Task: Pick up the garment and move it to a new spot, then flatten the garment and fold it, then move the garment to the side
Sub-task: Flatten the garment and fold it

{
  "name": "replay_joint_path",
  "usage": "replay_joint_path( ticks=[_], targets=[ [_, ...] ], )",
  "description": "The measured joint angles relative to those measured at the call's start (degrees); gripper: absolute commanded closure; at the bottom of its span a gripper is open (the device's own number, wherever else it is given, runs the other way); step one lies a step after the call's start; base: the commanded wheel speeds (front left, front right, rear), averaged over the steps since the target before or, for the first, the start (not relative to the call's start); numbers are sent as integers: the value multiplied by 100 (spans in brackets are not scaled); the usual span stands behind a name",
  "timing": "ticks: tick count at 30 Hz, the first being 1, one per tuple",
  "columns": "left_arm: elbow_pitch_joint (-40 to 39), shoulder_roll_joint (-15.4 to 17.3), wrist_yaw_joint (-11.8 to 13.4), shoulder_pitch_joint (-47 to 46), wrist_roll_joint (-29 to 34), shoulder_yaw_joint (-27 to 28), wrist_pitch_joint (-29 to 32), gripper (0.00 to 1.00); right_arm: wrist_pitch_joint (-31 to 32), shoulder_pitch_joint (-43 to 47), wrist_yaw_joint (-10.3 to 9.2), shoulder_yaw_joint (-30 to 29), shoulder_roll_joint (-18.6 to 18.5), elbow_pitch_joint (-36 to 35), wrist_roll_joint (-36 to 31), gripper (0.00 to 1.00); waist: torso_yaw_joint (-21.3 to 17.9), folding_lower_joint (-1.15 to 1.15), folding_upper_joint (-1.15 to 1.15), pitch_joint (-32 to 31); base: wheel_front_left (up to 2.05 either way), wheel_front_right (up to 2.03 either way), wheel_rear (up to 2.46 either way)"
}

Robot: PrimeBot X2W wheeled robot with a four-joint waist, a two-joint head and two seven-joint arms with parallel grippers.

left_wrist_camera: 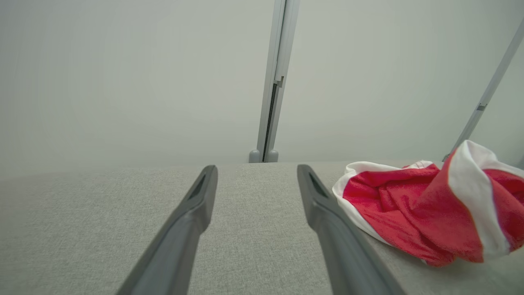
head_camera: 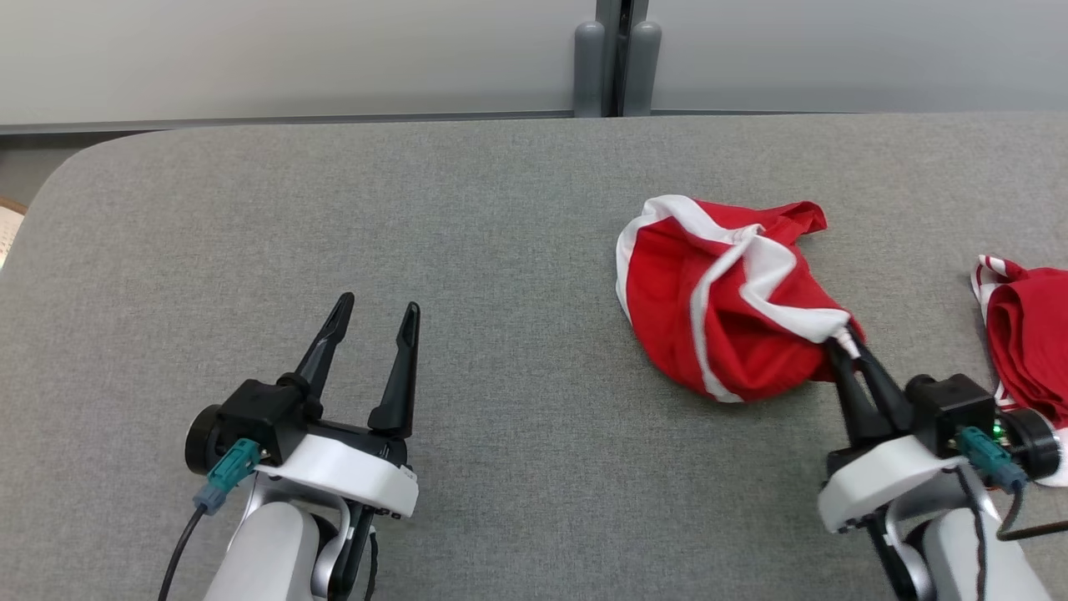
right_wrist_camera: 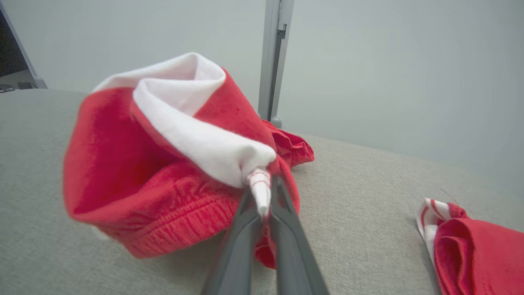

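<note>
A crumpled red garment (head_camera: 726,292) with white bands lies right of centre on the grey table (head_camera: 467,234). My right gripper (head_camera: 847,340) is shut on its near edge, pinching a white striped tip of cloth. In the right wrist view the garment (right_wrist_camera: 163,164) bulges up in front of the shut right gripper (right_wrist_camera: 262,196), the striped tip between the fingers. My left gripper (head_camera: 375,307) stands open over bare table at the lower left, well apart from the cloth. In the left wrist view the garment (left_wrist_camera: 413,205) lies to the right of the open left gripper (left_wrist_camera: 256,176).
A second red and white cloth (head_camera: 1030,342) lies at the table's right edge, close beside my right arm, also seen as a red bundle (right_wrist_camera: 475,246) in the right wrist view. A grey post (head_camera: 616,58) stands behind the far edge against a pale wall.
</note>
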Motion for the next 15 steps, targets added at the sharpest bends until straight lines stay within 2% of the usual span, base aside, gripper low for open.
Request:
replay_joint_path(
  ticks=[7, 15],
  targets=[
    [51, -1, 4, 0, -60, -134, 0, 0, 32, -400, 0, 764, 355, -427, 548, 100, 33, 0, 0, -133, 0, 0, 0],
    [67, 0, 56, 165, -68, -91, 0, 0, -337, -1083, 0, 816, 669, -961, 1449, 100, 264, 0, 0, -306, 0, 0, 0]
  ],
)
